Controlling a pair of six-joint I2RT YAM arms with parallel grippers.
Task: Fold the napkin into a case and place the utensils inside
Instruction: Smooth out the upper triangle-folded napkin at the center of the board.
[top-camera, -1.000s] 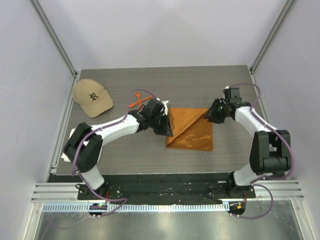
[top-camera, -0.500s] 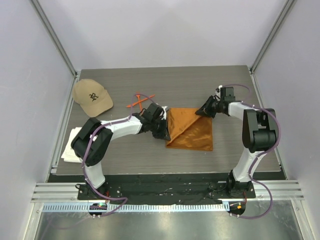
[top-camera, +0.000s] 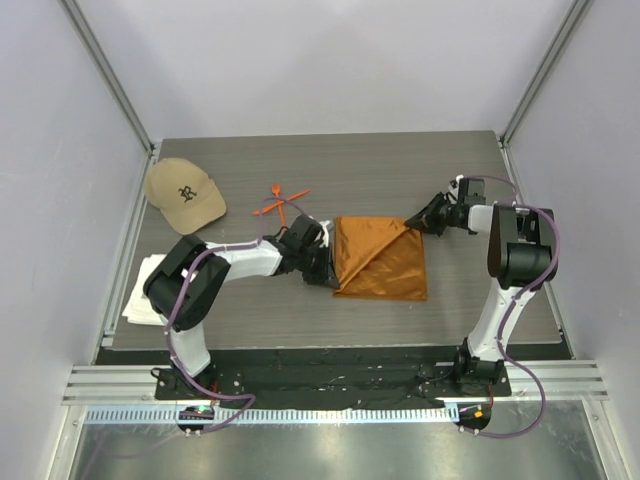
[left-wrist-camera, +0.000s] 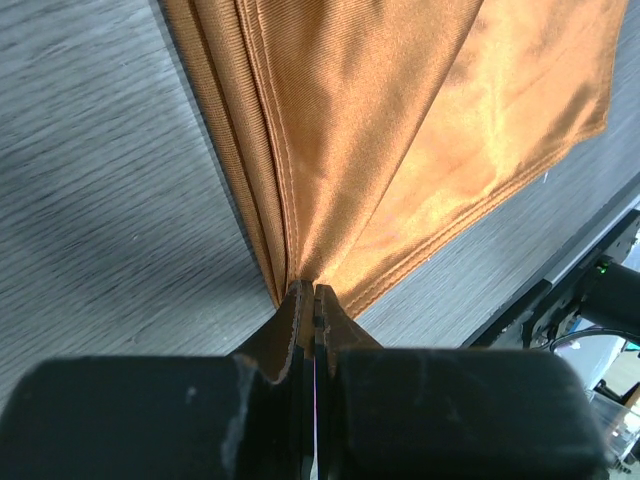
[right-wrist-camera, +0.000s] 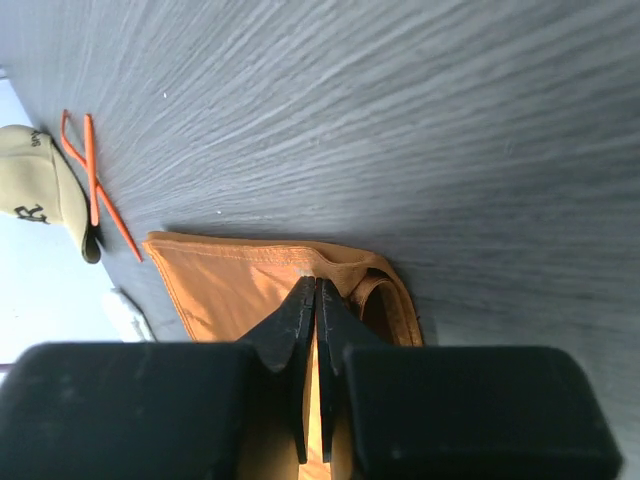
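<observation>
Jaws on both arms are clamping the napkin (top-camera: 385, 262), each at one of two opposite corners. Your left gripper (left-wrist-camera: 308, 296) is pressing shut with barely a slit showing between its tips. It is biting the near-left corner of the rust-orange cloth, and in its wrist view several hemmed layers are fanning out from the pinch point while the rest of the fabric is lying flat on the tabletop (top-camera: 380, 170).

Your right gripper (right-wrist-camera: 310, 292) is squeezing down just as narrowly. You are holding the far-right corner with it, and a small roll of hem is bunching up just beside the tips.

From overhead, the napkin is sitting a little right of the tabletop's centre as a roughly square folded shape. A diagonal crease is running across it from the corner your right arm is gripping toward the corner your left arm is gripping. Both arms are reaching low, with their wrists close to the surface.

You are not touching the utensils (top-camera: 280, 203). They are lying crossed on the bare tabletop beyond your left gripper, between the tan cap (top-camera: 185, 195) and the napkin and apart from both. A white towel (top-camera: 145, 290) is peeking out at the left edge, partly under your left arm.
</observation>
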